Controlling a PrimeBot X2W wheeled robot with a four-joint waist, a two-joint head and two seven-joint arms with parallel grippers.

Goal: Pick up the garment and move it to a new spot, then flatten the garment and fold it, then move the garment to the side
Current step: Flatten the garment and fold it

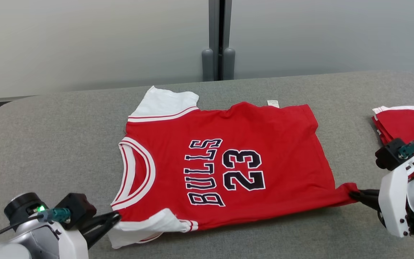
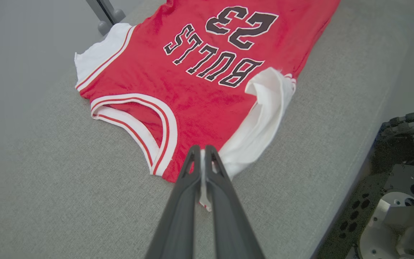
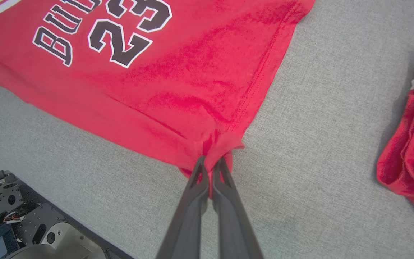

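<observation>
left pincer (image 2: 202, 149) clamped on garment (image 1: 282, 144) shoulder corner | right pincer (image 3: 212, 160) clamped on hem corner | purpose: likely tensioning to flatten

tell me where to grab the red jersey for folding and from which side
Grip the jersey by its two near corners: the white sleeve and the hem corner. It lies flat, neck leftward, so come in low from the robot's side, where the left gripper and right gripper are shut on it.
</observation>
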